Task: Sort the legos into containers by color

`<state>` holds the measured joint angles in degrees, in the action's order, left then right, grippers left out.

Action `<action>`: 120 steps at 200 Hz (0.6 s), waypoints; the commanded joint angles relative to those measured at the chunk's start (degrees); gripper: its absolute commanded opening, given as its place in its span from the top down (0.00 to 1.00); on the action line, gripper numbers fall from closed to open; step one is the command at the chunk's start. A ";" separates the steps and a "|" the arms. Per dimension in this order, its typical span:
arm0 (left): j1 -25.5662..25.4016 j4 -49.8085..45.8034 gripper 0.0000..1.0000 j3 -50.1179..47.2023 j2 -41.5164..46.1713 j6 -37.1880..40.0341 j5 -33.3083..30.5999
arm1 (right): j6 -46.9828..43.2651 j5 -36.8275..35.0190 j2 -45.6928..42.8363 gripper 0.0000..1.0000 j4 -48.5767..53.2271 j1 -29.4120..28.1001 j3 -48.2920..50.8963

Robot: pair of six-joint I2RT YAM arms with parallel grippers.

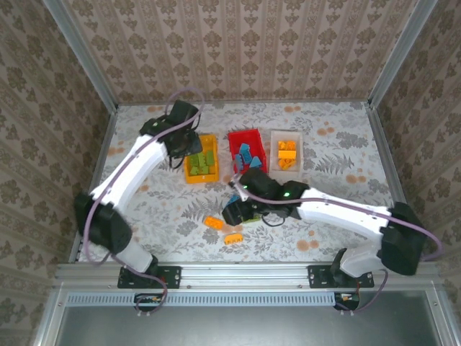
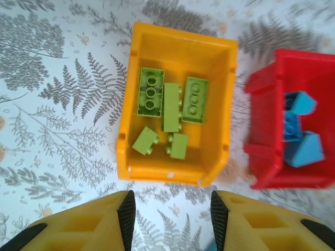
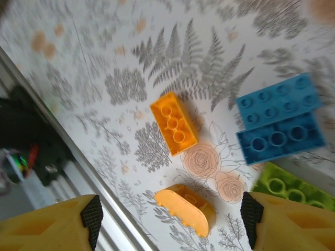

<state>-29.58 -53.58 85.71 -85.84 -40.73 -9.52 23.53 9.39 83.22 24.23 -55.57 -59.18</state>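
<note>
The left claw (image 2: 170, 219) hangs above the tabletop (image 2: 63, 157) at the near edge of the yellow-orange bin (image 2: 183, 57). Its fingers stand moderately apart with nothing between them. That bin holds five green bricks (image 2: 171, 107), three lying close together towards its far end and two smaller ones nearer the claw. The red bin (image 2: 261, 130) stands just beside it on the right and contains blue bricks (image 2: 303, 149). In the overhead view the white bin (image 1: 275, 144) stands next in the row and contains orange bricks (image 1: 288, 151). The three bins are set near one another across the far middle of the tabletop. The right claw (image 3: 171, 219) is positioned nearer the arm bases, in front of the red bin, with its fingers spread wide and gripping nothing. Loose pieces lie on the tabletop below it. A rectangular orange brick (image 3: 174, 124) lies studs down. A rounded orange brick (image 3: 186, 208) lies in line between the two fingers; contact cannot be determined. Two loose blue bricks (image 3: 277, 123) lie touching side by side. A loose green brick (image 3: 288, 188) lies just beside one finger.
</note>
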 commanded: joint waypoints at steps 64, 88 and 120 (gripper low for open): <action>-3.11 -10.13 0.55 -24.91 45.22 -16.10 -5.96 | -16.85 -9.52 22.42 0.20 12.98 -5.95 -17.21; -3.02 -14.10 0.55 -25.68 50.48 -17.13 -6.85 | -18.04 -9.52 26.25 0.20 13.84 -6.31 -20.35; -3.02 -16.88 0.55 -25.56 53.44 -18.33 -8.03 | -18.44 -10.53 30.97 0.22 14.78 -6.74 -23.76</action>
<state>-32.60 -65.87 60.66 -33.74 -56.34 -15.09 7.05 1.30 111.04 35.68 -61.63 -79.85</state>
